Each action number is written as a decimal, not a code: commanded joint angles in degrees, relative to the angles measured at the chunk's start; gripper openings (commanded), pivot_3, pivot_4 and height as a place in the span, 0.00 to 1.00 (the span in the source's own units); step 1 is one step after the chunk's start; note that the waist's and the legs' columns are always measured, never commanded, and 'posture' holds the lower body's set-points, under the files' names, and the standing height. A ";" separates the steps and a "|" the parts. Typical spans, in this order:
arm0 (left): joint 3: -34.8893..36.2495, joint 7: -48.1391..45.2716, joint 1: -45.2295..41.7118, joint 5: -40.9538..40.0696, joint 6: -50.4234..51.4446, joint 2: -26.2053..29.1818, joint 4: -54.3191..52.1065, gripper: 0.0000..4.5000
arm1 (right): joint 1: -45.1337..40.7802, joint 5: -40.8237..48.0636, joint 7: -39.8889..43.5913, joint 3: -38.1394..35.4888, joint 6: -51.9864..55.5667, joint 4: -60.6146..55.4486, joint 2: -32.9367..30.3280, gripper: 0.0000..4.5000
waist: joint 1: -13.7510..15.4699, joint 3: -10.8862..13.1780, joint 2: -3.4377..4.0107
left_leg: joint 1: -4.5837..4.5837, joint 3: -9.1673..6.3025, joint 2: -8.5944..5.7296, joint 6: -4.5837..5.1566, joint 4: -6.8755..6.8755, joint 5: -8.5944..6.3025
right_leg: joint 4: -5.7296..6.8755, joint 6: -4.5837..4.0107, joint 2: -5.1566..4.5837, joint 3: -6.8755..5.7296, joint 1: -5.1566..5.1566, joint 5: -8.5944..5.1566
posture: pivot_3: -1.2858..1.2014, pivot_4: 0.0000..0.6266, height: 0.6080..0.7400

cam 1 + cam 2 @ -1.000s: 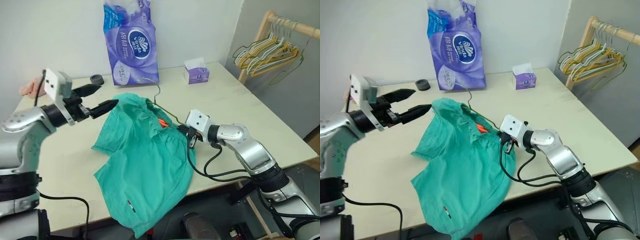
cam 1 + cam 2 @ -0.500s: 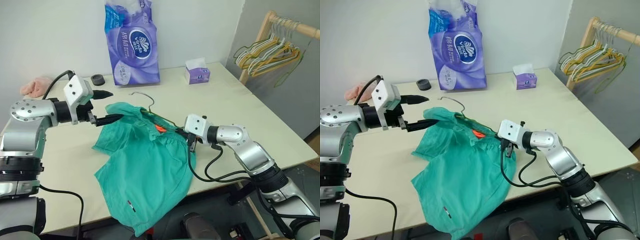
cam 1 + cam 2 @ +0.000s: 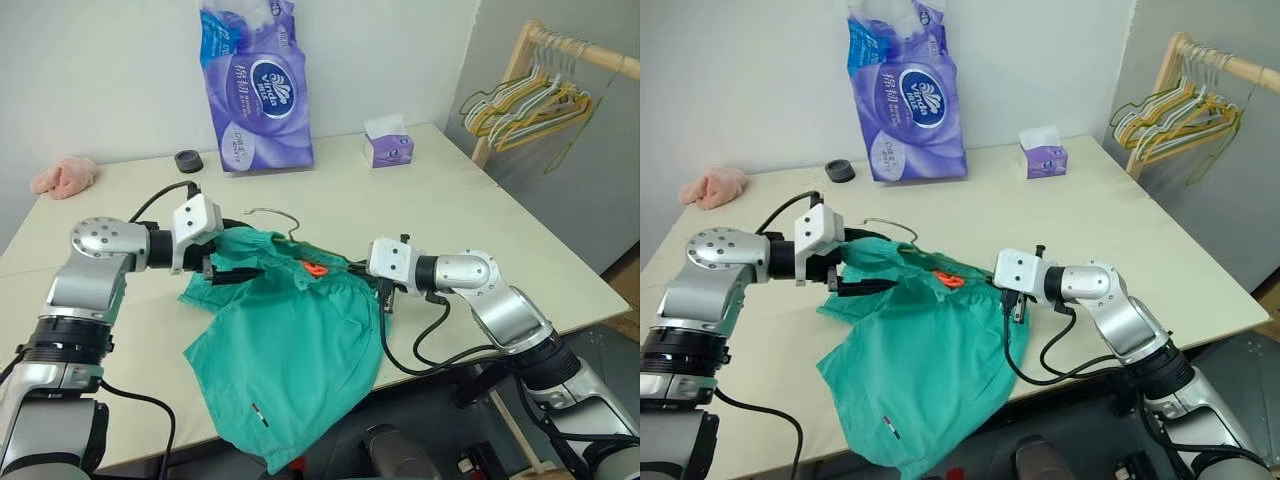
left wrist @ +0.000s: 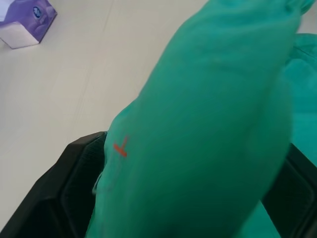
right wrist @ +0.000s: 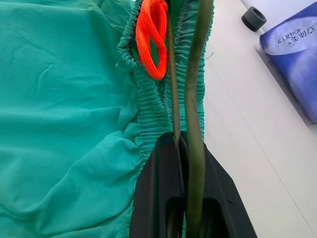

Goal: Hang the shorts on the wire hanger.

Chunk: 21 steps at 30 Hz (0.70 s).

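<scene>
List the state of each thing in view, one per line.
Shorts: spread on table, one leg over the edge.
Hanger: partly inside the shorts, hook out.
Left gripper: open around shorts fabric.
Right gripper: shut on hanger wire.
Tissue box: tissue sticking out.

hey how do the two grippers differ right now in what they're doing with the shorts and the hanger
The right gripper is shut on the wire hanger at the waistband of the shorts; the left gripper has its fingers spread, with a fold of the shorts between them. The right gripper sits at the edge of the shorts nearer the tissue box; the left gripper is at the edge nearer the pink cloth. Both angle down toward the table.
</scene>
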 commanded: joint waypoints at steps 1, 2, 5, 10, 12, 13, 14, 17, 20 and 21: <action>0.43 -1.18 -1.43 -0.51 0.06 -0.16 -0.68 0.74 | -0.43 0.16 0.93 -0.84 -2.02 -3.38 0.01 0.00 | -0.04 0.00 0.00 | 0.00 0.00 0.00 0.00 0.00 0.00 | 0.00 0.00 0.00 0.00 0.00 0.00 | 0.39 0.04 1.00; 0.28 -1.59 -1.17 -0.65 0.37 -0.26 -1.10 0.66 | -0.38 0.13 1.15 -0.83 -2.34 -3.41 -0.02 0.00 | -0.04 0.00 0.00 | 0.00 0.00 0.00 0.00 0.00 0.00 | 0.00 0.00 0.00 0.00 0.00 0.00 | 0.39 0.04 1.00; 0.19 -2.00 -0.64 -0.92 1.10 -0.56 -2.11 0.50 | -0.25 -0.14 1.80 -0.88 -3.21 -3.44 -0.03 0.00 | -0.04 0.00 0.00 | 0.00 -0.01 0.00 0.00 0.00 0.00 | 0.00 0.00 0.00 0.00 0.00 0.00 | 0.39 0.04 1.00; 0.14 -2.11 0.36 -0.86 2.09 -0.90 -3.72 0.49 | -0.09 0.22 2.91 -0.76 -4.20 -3.61 -0.23 0.00 | -0.08 0.00 0.00 | 0.01 -0.01 0.00 0.00 0.00 0.00 | 0.00 0.00 0.00 -0.01 0.01 0.00 | 0.39 0.04 1.00; 0.06 -2.09 1.10 -0.92 2.45 -0.98 -4.69 0.49 | -0.02 0.36 3.24 -0.79 -4.17 -3.71 -0.13 0.00 | -0.07 0.00 0.00 | 0.01 -0.01 0.00 0.00 0.00 0.00 | 0.00 0.00 0.00 -0.01 0.01 0.00 | 0.39 0.04 1.00; 0.08 -2.00 1.43 -0.95 2.63 -1.01 -5.14 0.49 | 0.00 0.68 3.63 -0.76 -3.74 -3.87 -0.02 0.00 | -0.07 0.00 0.00 | 0.01 -0.01 0.00 0.00 0.01 0.00 | 0.00 0.00 0.00 0.00 0.01 0.00 | 0.39 0.04 1.00; 0.12 -1.92 1.68 -0.98 2.80 -1.02 -5.51 0.49 | 0.05 0.92 3.90 -0.76 -3.39 -4.04 0.04 0.00 | -0.07 0.00 0.00 | 0.01 -0.01 0.00 0.00 0.01 0.00 | 0.01 0.00 0.00 0.00 0.01 0.00 | 0.39 0.04 1.00; 0.29 -1.65 2.22 -0.94 3.21 -1.03 -6.24 0.49 | 0.18 1.43 4.82 -0.71 -2.76 -4.83 0.15 0.00 | -0.04 -0.01 0.00 | 0.01 -0.02 0.00 0.00 0.01 0.00 | 0.01 0.00 0.00 -0.01 0.01 0.00 | 0.40 0.04 1.00; 0.77 -0.55 2.76 -0.90 3.91 -1.12 -6.60 0.49 | 0.27 1.71 6.73 -0.36 -1.93 -5.86 -0.61 0.00 | -0.04 0.00 0.00 | 0.01 -0.02 0.00 0.00 0.01 0.00 | 0.01 0.00 0.00 0.00 0.01 0.00 | 0.40 0.04 1.00; 0.92 -0.24 2.95 -0.95 4.22 -1.13 -6.84 0.49 | 0.45 1.47 6.90 -0.33 -1.37 -6.12 -0.84 0.05 | -0.04 0.00 0.00 | 0.01 -0.01 0.00 0.00 0.01 0.00 | 0.01 0.00 0.00 0.00 0.01 0.00 | 0.40 0.04 1.00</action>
